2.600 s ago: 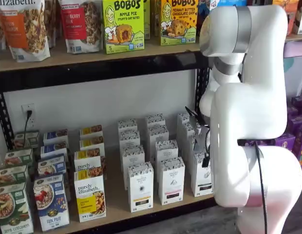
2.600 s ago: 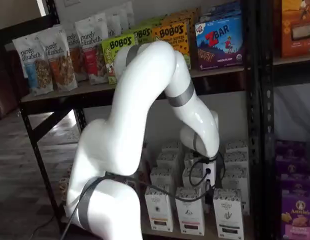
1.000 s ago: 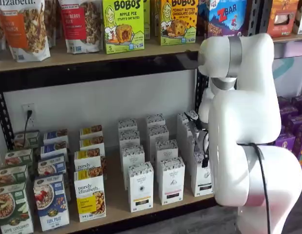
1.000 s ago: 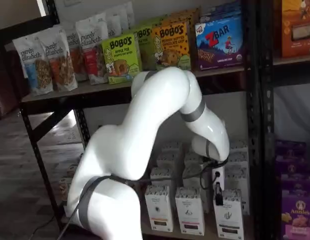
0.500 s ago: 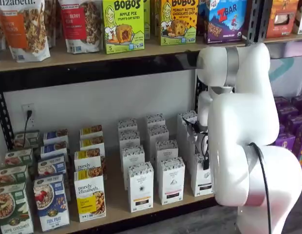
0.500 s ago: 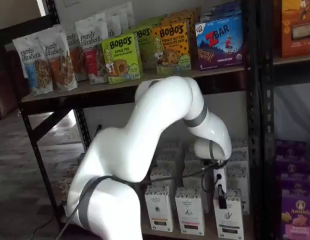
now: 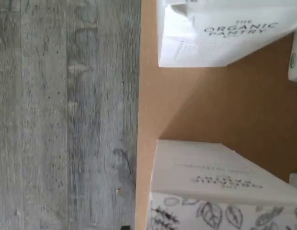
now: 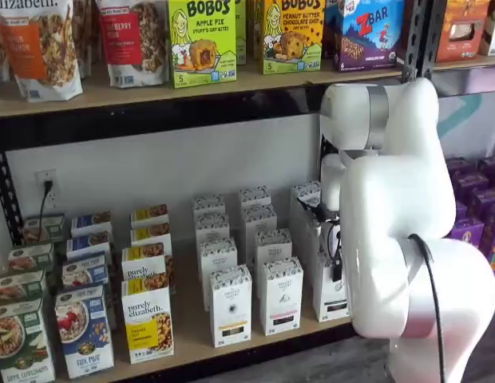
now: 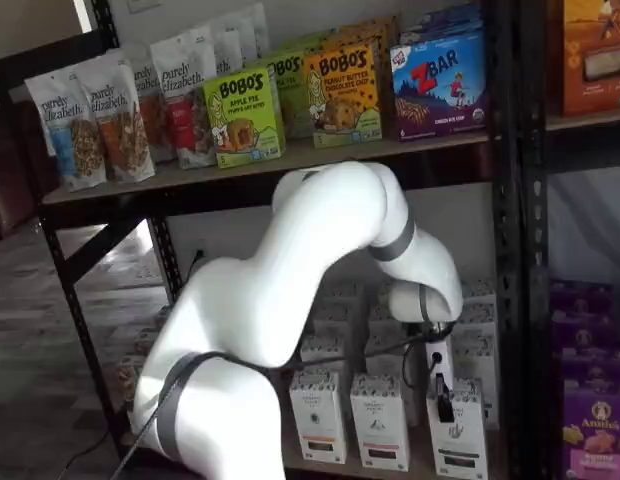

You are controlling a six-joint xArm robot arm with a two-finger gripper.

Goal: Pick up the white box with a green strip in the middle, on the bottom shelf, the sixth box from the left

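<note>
I judge white box (image 9: 458, 432) light, stiff, slick carton; I'd pinch upper sides. Gripper (image 9: 445, 408) jaw state unreadable.

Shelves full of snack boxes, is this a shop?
Probably a mock shop or pantry: black-framed shelves hold rows of boxed goods like Bobo's boxes and white cartons, and a white robot arm reaches in.
</note>
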